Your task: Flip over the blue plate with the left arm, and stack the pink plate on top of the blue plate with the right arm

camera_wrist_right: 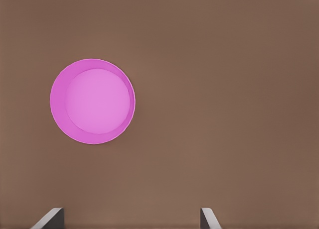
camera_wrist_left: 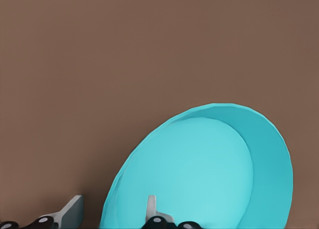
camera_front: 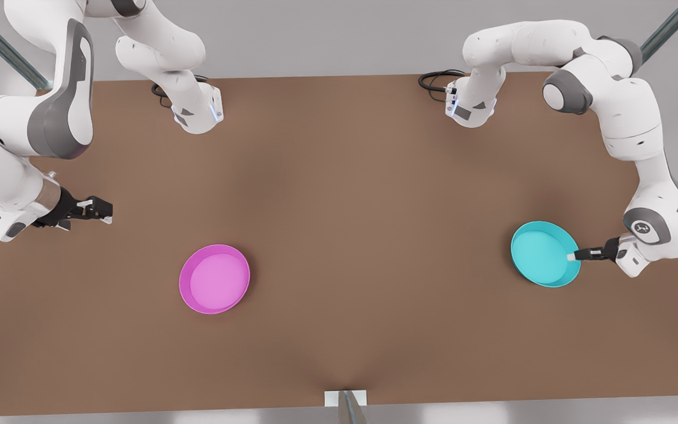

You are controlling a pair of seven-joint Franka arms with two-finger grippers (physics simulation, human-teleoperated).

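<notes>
At table's right edge, left gripper [camera_front: 572, 256] open astride blue plate [camera_front: 542, 252] rim, right gripper [camera_front: 105, 210] spread wide, waiting apart from pink plate [camera_front: 214, 279].

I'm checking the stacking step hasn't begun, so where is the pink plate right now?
The pink plate lies rim-up on the brown table, left of centre in the front view, apart from the blue plate far to its right. The right tool hovers open up-left of it.

front: overhead, far | left wrist: close, blue plate [camera_wrist_left: 199, 174] | right wrist: higher
</notes>
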